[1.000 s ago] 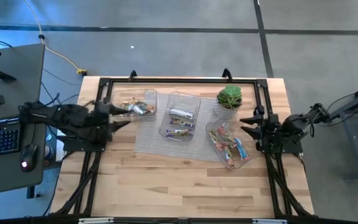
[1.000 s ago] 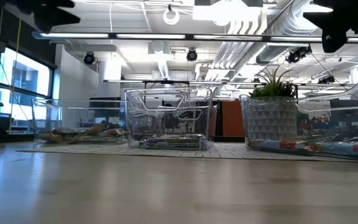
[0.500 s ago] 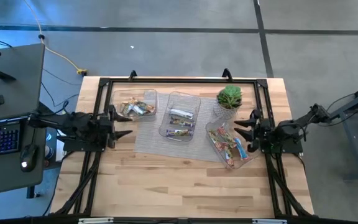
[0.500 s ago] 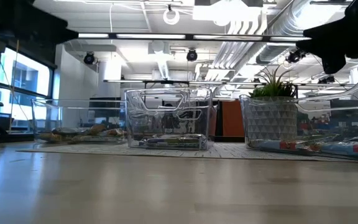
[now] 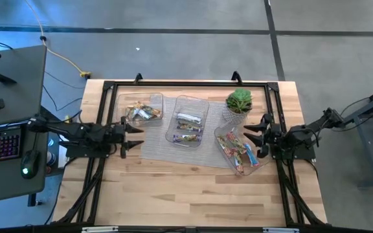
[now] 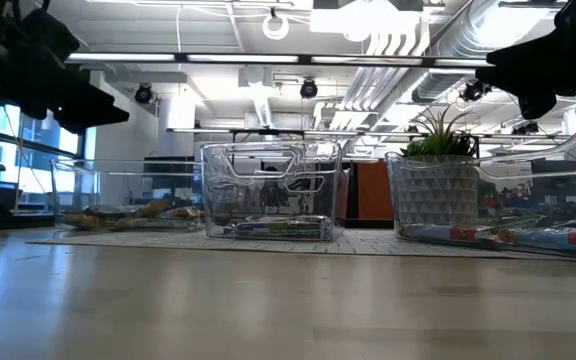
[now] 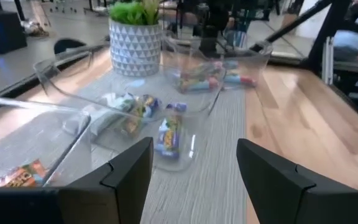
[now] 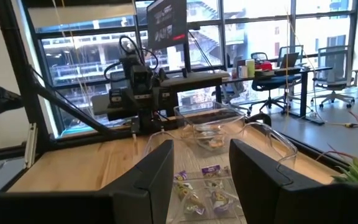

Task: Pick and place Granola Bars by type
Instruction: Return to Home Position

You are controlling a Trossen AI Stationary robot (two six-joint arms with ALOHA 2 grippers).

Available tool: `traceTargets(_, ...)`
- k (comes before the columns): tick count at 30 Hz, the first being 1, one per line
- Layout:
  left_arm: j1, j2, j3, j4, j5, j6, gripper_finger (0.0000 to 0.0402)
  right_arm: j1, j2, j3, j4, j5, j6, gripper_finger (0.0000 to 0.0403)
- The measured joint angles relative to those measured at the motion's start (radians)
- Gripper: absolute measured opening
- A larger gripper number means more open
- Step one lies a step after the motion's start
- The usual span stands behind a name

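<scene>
The granola bars lie in three clear trays on a grey mat. Tan and silver ones fill the left tray [image 5: 141, 112], purple and silver ones the middle tray [image 5: 188, 123], red, green and blue ones the right tray [image 5: 240, 153]. My left gripper [image 5: 137, 136] hovers open above the mat's left end, just nearer than the left tray; its wrist view [image 7: 194, 149] looks toward the middle tray's bars [image 7: 168, 132]. My right gripper [image 5: 254, 129] hovers open over the right tray's right side; its wrist view [image 8: 201, 149] looks across the table toward the middle and left trays.
A small potted plant [image 5: 239, 103] stands at the far end of the right tray, close to my right gripper. A black frame [image 5: 186, 84] borders the table's far edge and sides. Bare wood [image 5: 186, 194] stretches along the near half of the table.
My left gripper has swung off the left tray toward the near edge and a little rightward, coming down lower. My right gripper has dropped slightly and shifted left toward the right tray, then held still. No bar has moved.
</scene>
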Motion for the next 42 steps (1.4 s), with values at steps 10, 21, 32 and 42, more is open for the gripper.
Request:
traceTargets(10, 0.000, 0.004, 0.003, -0.033, 0.018, -0.024, 0.0225, 0.000, 0.001, 0.000, -0.002, -0.001, -0.002, 0.0140)
traceTargets(21, 0.000, 0.004, 0.002, -0.032, 0.018, -0.023, 0.0225, 0.000, 0.001, -0.001, -0.002, 0.000, -0.002, 0.0140)
traceTargets(32, 0.000, 0.004, 0.002, -0.032, 0.017, -0.022, 0.0225, 0.000, 0.001, -0.001, -0.002, 0.000, -0.002, 0.0140)
traceTargets(42, 0.000, 0.004, 0.001, -0.032, 0.017, -0.022, 0.0225, 0.000, 0.001, -0.001, -0.003, -0.001, -0.002, 0.0140)
